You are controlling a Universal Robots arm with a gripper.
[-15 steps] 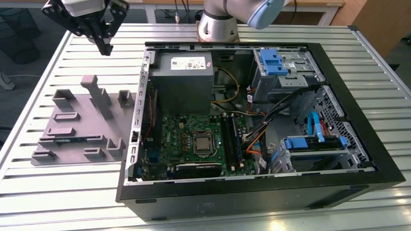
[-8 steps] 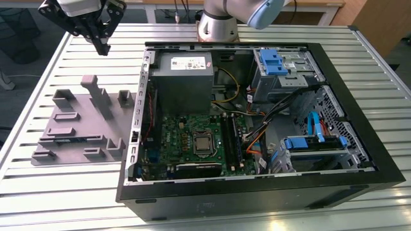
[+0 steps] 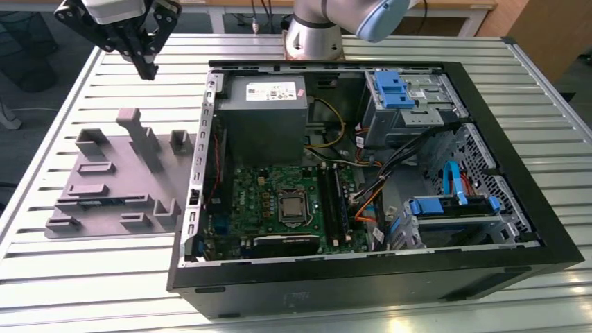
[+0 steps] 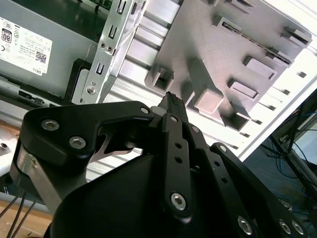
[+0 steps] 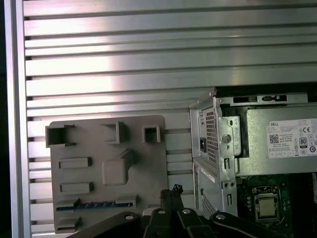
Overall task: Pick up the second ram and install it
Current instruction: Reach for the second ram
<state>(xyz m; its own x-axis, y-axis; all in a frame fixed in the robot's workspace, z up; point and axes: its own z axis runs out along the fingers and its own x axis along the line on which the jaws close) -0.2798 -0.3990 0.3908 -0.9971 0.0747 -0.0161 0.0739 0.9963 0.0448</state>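
Over the table (image 3: pixel 93 277) near the one grey tray (image 3: pixel 111 173), your gripper (image 3: pixel 148 69) hangs, two fingers pressed together, empty; one blue ram (image 5: pixel 94 204) lies in that tray.

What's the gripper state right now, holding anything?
Gripper: closed, holding nothing. The second ram lies in the grey holder tray.

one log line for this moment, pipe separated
pincer: shut, empty, aloft near tray | ram: lying in tray slot, not held | tray: on table beside open case
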